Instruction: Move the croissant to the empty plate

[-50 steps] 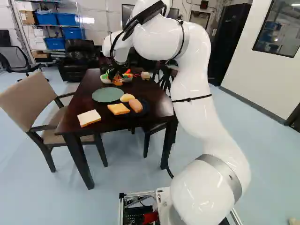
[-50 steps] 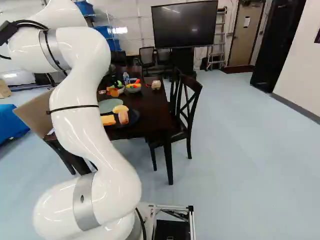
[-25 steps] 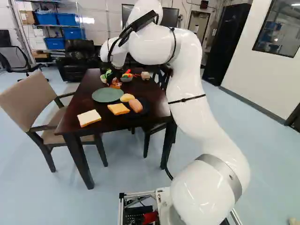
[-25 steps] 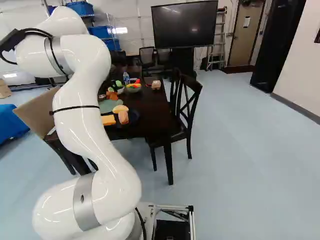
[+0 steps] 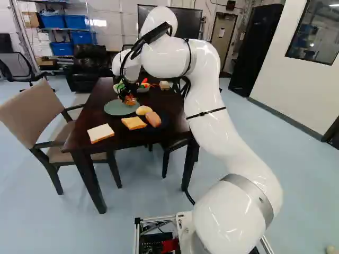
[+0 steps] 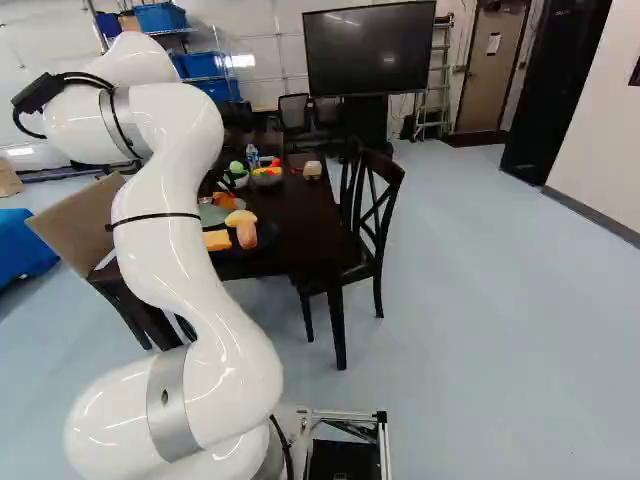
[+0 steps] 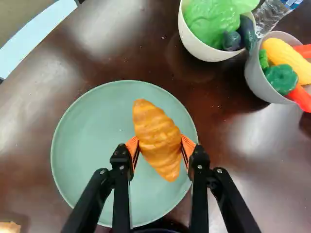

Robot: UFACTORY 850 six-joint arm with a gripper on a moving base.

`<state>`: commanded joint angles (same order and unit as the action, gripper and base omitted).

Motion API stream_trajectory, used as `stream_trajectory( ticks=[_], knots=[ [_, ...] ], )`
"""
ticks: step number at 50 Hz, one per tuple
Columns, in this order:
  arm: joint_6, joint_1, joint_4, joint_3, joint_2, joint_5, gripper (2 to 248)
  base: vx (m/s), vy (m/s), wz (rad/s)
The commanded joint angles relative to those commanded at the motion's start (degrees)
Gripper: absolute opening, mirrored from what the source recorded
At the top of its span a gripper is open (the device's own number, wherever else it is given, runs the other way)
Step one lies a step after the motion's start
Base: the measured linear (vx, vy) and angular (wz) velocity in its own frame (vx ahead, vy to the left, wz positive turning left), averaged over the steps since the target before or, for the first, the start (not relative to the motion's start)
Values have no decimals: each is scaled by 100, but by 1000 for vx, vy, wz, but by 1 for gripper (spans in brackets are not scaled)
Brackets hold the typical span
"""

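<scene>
Wrist view showed the gripper [image 7: 160,145], fingers half spread, pinching the croissant [image 7: 157,138] over the plate [image 7: 87,145], where too high a release risked bouncing it off.

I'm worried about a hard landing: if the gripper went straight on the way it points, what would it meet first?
The gripper would most likely meet the green plate, with the croissant in its grip probably touching first; the gap beneath is hard to judge.

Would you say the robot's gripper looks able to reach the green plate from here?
Probably yes: the gripper, holding the croissant, appears to be above the green plate, and nothing shows in the way between them.
</scene>
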<state>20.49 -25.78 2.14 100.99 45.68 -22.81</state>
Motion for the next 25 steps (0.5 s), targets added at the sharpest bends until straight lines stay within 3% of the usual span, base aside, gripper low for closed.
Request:
stream_trajectory(
  ticks=[10, 25],
  knots=[
    [0, -126, 0, 155, 105, 0, 127, 0, 0, 0],
    [0, -127, 0, 157, 106, 0, 127, 0, 0, 0]
  ],
)
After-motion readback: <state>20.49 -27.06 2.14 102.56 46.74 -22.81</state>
